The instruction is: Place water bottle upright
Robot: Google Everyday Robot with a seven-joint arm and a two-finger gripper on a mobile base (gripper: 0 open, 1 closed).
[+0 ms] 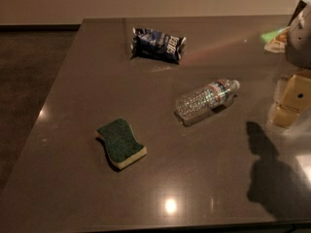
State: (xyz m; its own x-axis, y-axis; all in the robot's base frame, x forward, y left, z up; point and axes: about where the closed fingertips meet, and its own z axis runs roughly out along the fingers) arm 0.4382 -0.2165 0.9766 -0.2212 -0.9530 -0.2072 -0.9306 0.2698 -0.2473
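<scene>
Sponge (121,143): lying nearest you, green face up, on the near-left part of the desk (68,188); it is sitting well apart from everything else.
Water bottle (206,100): lying on its side right of the desk's middle; nothing is touching it, so it is not yet standing.
Long axis: running on a diagonal; the base is pointing near-left toward the sponge, and the white cap is pointing far-right.
Gripper (290,101): hanging at the right edge of the view, well above the desk; it is holding nothing, and you cannot tell whether it is apart or together.
Bearing: the bottle is lying toward the view's left of the gripper, near but apart; the cap end is facing it.
Snack bag (158,44): resting crumpled at the far side, well beyond the bottle.
Green packet (276,37): showing partly at the far-right corner; its kind is unclear.
Path: nothing is lying between gripper and bottle; you are likely needing a grasp across the ribbed body, then a tilt raising the cap.
</scene>
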